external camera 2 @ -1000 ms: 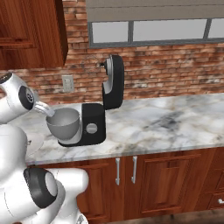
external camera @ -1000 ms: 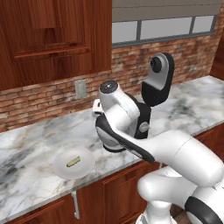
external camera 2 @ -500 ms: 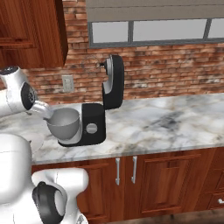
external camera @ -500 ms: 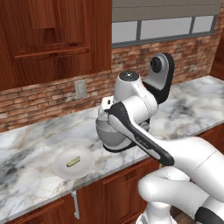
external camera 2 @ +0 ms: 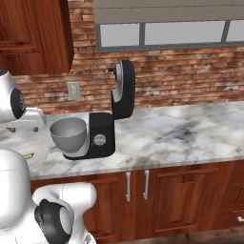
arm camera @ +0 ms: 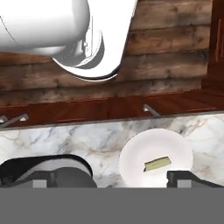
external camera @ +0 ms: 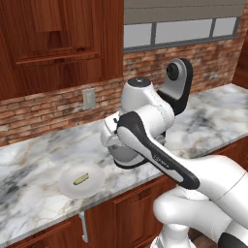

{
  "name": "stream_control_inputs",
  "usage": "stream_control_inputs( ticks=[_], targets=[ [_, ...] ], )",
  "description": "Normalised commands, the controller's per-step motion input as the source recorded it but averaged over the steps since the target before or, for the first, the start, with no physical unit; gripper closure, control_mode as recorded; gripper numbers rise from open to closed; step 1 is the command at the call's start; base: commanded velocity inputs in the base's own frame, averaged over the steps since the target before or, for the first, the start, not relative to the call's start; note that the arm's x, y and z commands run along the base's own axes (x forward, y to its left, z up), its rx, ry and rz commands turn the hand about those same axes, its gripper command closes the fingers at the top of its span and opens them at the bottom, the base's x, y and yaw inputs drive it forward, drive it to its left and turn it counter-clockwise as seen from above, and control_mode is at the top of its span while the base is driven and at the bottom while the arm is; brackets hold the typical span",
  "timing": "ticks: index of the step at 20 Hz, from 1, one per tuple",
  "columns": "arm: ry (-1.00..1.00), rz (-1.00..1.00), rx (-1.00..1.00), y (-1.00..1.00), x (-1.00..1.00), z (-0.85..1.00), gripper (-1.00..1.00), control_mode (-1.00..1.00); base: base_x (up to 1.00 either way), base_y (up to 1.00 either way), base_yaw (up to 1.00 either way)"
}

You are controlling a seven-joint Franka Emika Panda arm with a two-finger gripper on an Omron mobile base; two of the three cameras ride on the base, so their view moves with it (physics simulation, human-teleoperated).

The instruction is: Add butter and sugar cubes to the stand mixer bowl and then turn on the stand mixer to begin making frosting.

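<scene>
Since the earlier frame the arm has swung farther left. The hand view shows spread gripper (arm camera: 109, 178) fingertips above the plate (arm camera: 135, 159) holding butter (arm camera: 156, 163); the right base view reveals the stand mixer bowl (external camera 2: 69, 135) interior.

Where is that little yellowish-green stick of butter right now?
The butter lies on the flat white round plate near the marble counter's front edge, left of the grey metal mixer bowl.
</scene>
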Motion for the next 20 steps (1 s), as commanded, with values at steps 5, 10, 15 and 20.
stream_control_inputs(
  ticks=[5,10,15,20],
  targets=[
    [0.0,0.6,-0.05,0.19,-0.26,0.0,-1.0,-1.0,0.0,0.0,0.0],
    [0.0,0.63,-0.06,0.18,-0.04,-0.05,-1.0,-1.0,0.0,0.0,0.0],
    [0.0,0.62,-0.15,0.38,0.0,-0.26,-1.0,-1.0,0.0,0.0,0.0],
    [0.0,0.55,-0.18,0.37,0.01,-0.38,-1.0,-1.0,0.0,0.0,0.0]
  ],
)
